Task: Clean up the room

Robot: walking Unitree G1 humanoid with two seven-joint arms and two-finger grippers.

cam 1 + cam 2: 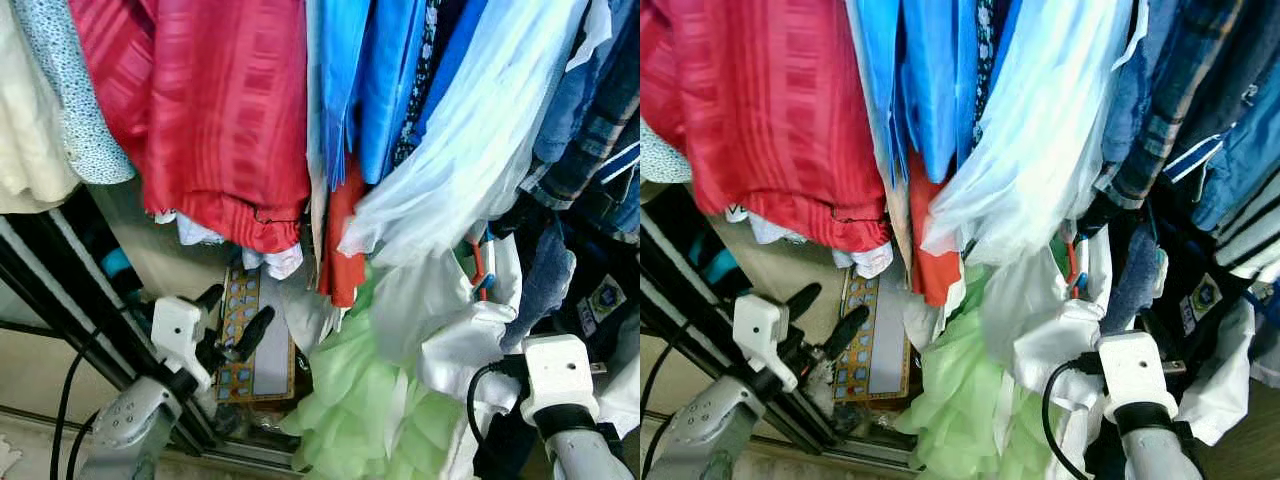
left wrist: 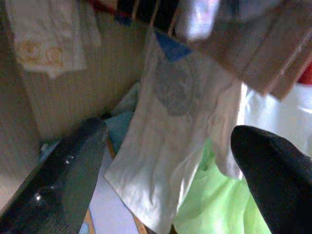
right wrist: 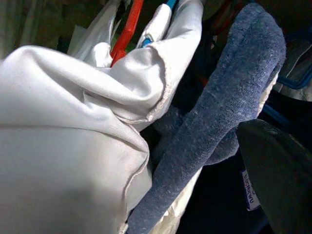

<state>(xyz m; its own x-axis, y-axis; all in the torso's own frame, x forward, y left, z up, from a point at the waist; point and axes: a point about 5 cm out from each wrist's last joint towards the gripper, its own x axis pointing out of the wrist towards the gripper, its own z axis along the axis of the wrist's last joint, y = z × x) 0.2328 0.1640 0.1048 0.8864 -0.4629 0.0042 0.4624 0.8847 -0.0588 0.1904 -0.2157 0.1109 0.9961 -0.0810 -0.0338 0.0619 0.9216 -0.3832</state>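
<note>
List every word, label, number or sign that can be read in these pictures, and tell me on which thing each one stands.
No text can be read with certainty.
Small white tag on the dark garment beside the blue-grey sock: printed letters, too blurred to read.
Badge on the dark garment at the right: a crest, its lettering too small to read.
Round grey print on the hanging white shirt: blurred, no letters visible.
Patterned board on the floor: coloured squares, no readable characters.

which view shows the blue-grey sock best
The right wrist view: the sock runs across the frame close up, its fuzzy knit clear, beside the white cloth. Both eye views show it small, hanging among dark clothes above the right arm's wrist. The left wrist view faces other clothes instead.
</note>
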